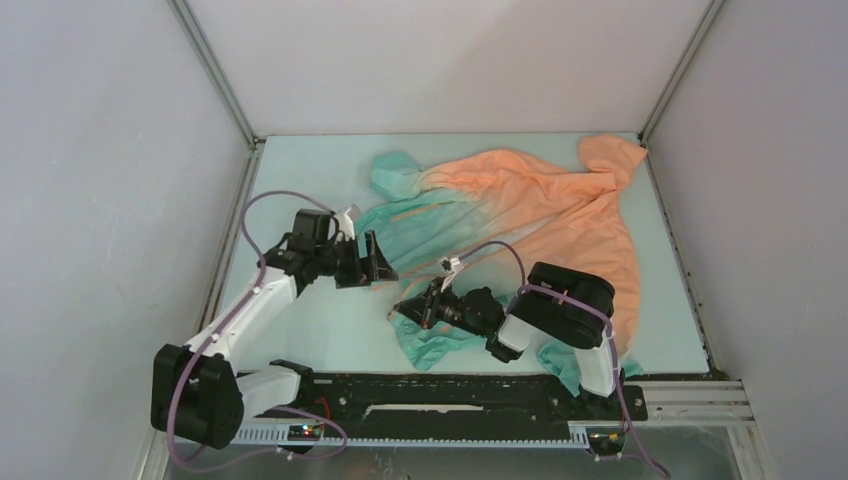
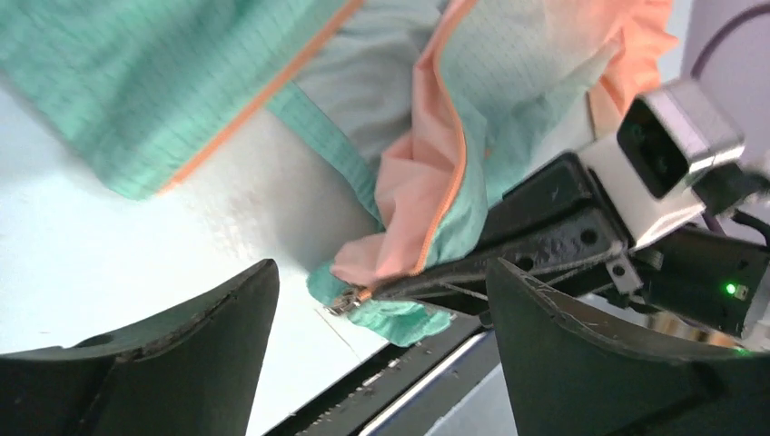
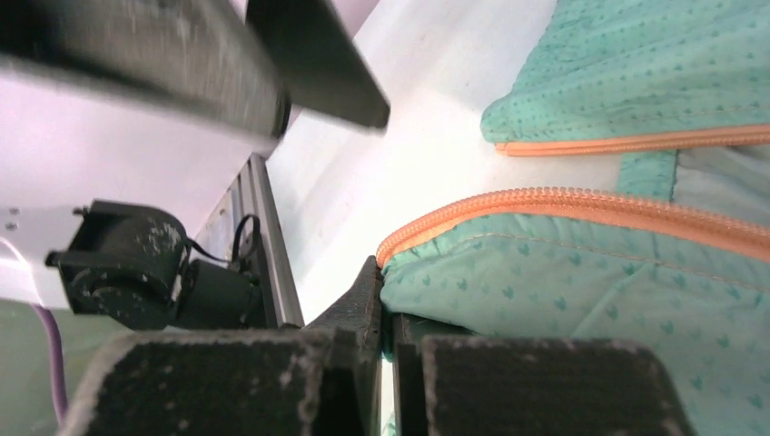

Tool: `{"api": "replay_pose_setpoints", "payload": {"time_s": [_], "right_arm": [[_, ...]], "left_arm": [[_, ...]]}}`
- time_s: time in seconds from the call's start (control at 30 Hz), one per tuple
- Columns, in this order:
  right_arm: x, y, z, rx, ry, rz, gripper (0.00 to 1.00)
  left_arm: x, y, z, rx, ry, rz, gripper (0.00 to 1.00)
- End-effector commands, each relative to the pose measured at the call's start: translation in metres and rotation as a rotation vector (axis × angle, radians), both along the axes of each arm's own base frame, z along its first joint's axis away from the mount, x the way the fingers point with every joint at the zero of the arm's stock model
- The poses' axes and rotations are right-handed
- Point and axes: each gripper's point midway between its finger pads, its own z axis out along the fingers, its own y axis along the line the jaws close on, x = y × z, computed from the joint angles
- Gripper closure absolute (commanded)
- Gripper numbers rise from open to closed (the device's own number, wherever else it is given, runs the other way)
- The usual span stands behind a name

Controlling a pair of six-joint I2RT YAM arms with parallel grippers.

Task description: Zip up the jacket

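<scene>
Top external view first, Ines says: the jacket [image 1: 560, 200] sprawls from the far right of the table [image 1: 330, 330] to the near middle, orange far and teal near. As far as I can tell its front is open.

Tom: And the arms?

Ines: The right gripper [image 1: 398, 312] is pinched tight on the teal hem at the near end. The left wrist view shows its fingers [image 2: 545, 227] clamped just beside the zipper pull [image 2: 349, 300]. The left gripper [image 2: 381, 270] hovers to the left and a little farther off, jaws wide apart, holding nothing.

Tom: So the left takes the pull?

Ines: No, I'd judge it takes the bottom corner of the other, loose front edge. Come in low, centre that corner between the pads, and close fully before moving. Then bring it to the zip end in the right gripper. The right should hold the hem taut so the thin cloth doesn't bunch.

Tom: Risk?

Ines: Catching other fabric instead of the corner. The two rows of teeth are not yet joined.
</scene>
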Motion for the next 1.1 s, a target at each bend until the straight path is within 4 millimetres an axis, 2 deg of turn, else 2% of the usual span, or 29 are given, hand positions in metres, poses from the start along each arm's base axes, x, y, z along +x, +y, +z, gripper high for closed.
{"api": "replay_pose_setpoints", "payload": {"time_s": [0.0, 0.13, 0.3, 0.37, 0.47, 0.57, 0.77, 0.93, 1.07], "right_arm": [[-0.013, -0.001, 0.010, 0.003, -0.131, 0.098, 1.00], [-0.017, -0.005, 0.004, -0.016, -0.151, 0.130, 1.00], [-0.021, -0.013, 0.000, -0.031, -0.148, 0.162, 1.00], [-0.024, -0.017, 0.002, -0.034, -0.163, 0.171, 1.00], [-0.027, -0.020, 0.004, -0.034, -0.168, 0.180, 1.00], [-0.028, -0.019, 0.004, -0.032, -0.170, 0.189, 1.00], [-0.030, -0.020, 0.005, -0.025, -0.163, 0.212, 1.00], [-0.033, -0.020, 0.006, -0.021, -0.158, 0.226, 1.00], [-0.035, -0.020, 0.006, -0.021, -0.158, 0.234, 1.00]], "left_arm": [[0.023, 0.028, 0.012, 0.238, -0.102, -0.029, 0.15], [0.041, 0.046, -0.002, 0.453, -0.157, -0.095, 0.23], [0.053, 0.034, -0.010, 0.535, -0.301, -0.317, 0.31], [0.053, 0.030, -0.012, 0.546, -0.290, -0.417, 0.36], [0.061, 0.033, -0.031, 0.620, -0.215, -0.484, 0.38], [0.064, 0.027, -0.045, 0.679, -0.183, -0.548, 0.37], [0.075, 0.024, -0.057, 0.715, -0.157, -0.563, 0.42], [0.064, 0.021, -0.070, 0.690, -0.110, -0.611, 0.45], [0.073, 0.025, -0.079, 0.736, -0.095, -0.593, 0.44]]}}
